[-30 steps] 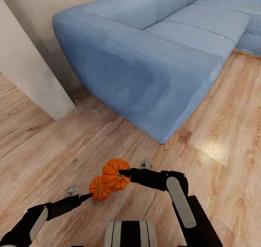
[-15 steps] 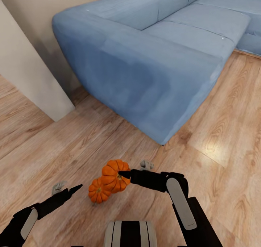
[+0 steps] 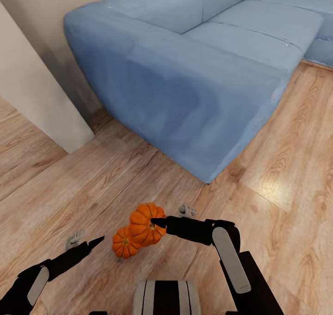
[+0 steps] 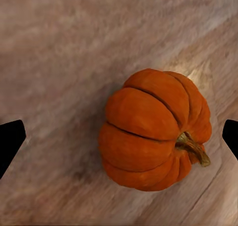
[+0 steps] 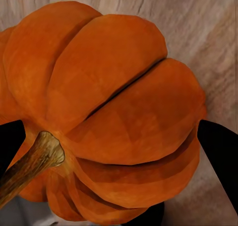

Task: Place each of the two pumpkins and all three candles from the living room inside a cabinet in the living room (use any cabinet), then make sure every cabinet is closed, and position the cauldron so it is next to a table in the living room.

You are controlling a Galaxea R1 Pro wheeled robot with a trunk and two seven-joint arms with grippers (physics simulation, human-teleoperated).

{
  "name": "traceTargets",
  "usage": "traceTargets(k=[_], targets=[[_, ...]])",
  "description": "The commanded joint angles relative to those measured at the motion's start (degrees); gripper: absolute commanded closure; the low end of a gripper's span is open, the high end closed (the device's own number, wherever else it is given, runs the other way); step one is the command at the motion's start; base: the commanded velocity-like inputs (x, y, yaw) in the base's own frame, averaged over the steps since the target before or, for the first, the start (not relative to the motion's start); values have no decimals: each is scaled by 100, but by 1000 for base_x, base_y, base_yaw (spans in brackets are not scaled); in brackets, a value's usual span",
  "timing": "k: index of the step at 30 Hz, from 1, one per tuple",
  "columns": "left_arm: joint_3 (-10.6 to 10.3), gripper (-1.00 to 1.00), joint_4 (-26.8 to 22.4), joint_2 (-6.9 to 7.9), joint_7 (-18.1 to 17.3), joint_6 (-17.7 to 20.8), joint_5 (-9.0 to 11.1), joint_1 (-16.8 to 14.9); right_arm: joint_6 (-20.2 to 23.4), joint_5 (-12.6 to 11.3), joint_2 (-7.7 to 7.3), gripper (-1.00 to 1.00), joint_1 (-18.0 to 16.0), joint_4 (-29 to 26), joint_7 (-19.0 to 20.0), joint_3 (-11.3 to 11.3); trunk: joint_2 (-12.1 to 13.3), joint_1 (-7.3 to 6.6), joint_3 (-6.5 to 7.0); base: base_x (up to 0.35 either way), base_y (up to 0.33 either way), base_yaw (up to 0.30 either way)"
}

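I've got the right arm reaching in from the right, forearm bent across the middle, right pincer [image 3: 155, 222] clamped on the upper pumpkin [image 3: 147, 223], held just above the floor [image 3: 60, 195]. In the right wrist view that pumpkin [image 5: 106, 112] sits between both dark fingertips [image 5: 220, 154], stem pointing off to one side

Left arm comes in low from the lower left, stretched toward the middle. Left pincer [image 3: 88, 242] is spread wide and holding nothing; its tip stops just beside the lower pumpkin [image 3: 124, 243], apart from it. Left wrist view looks straight down at that pumpkin [image 4: 154, 130] lying on the floor, tipped with its stem sideways, fingertips [image 4: 11, 141] out at both edges of the picture

Count: two pumpkins, two arms. From the head camera the two pumpkins overlap, the gripped one above and behind the one on the floor

Surface is light wood plank flooring with a glossy patch at right. A blue sectional sofa [image 3: 194, 70] fills the upper half; beige wall [image 3: 32, 102] corner juts in at left, well apart from the pumpkins
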Motion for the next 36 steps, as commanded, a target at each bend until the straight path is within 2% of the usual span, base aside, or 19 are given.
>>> traceTargets(k=[1,12,14,16,18,22,29,36], targets=[[6,-100,2,-11,57,48,36,-2,21,-47,2,100,-3,-4,-22,-2,-3,1,-26,0,0,0],[-16,-100,33,-263,199,29,6,-2,21,-47,4,100,7,-56,129,31,-18,30,-270,0,0,0],[-80,-100,35,-346,199,8,-8,-2,21,-47,12,100,6,-57,133,34,-20,35,-314,0,0,0],[-279,-100,35,-399,245,-13,-23,-2,21,-47,21,100,6,-57,135,40,-23,40,-358,0,0,0],[-478,-100,36,-419,326,-28,-28,-2,21,-47,20,100,6,-57,136,35,-26,45,-403,0,0,0],[-608,-100,36,-432,365,-44,-31,-2,21,-47,19,100,6,-57,136,41,-31,55,-491,0,0,0],[-620,-100,36,-438,362,-89,-38,-2,21,-47,28,100,6,-57,136,42,-31,55,-491,0,0,0],[-621,-100,36,-437,360,-138,-33,-2,21,-47,36,100,6,-57,136,42,-39,71,-624,0,0,0]])
